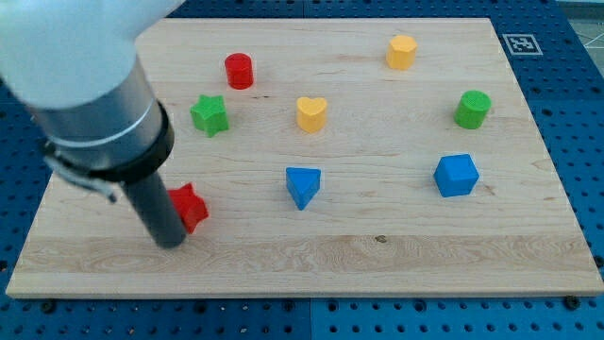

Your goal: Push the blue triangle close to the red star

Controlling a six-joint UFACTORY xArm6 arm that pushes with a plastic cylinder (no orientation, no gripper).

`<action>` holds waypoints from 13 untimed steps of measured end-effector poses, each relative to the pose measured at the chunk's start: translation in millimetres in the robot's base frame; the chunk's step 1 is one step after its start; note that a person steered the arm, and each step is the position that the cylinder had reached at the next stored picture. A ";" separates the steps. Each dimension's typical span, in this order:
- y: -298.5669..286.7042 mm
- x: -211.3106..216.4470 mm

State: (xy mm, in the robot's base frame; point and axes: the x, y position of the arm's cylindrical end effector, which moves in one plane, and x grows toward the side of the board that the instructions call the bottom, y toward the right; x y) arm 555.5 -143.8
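Observation:
The blue triangle (303, 185) lies near the middle of the wooden board (377, 255). The red star (191, 206) lies to its left, partly hidden behind the dark rod. My tip (170, 243) rests on the board at the red star's lower left, touching or almost touching it. The tip is well to the left of the blue triangle.
A red cylinder (239, 71), a green star (209, 114) and a yellow heart (311, 113) lie above the triangle. A yellow hexagon (401, 52), a green cylinder (473, 110) and a blue cube (457, 175) lie on the view's right.

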 end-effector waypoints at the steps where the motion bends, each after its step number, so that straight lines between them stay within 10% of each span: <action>1: -4.7 -58.3; 13: 161.0 -61.4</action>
State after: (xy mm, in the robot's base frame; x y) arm 494.1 17.3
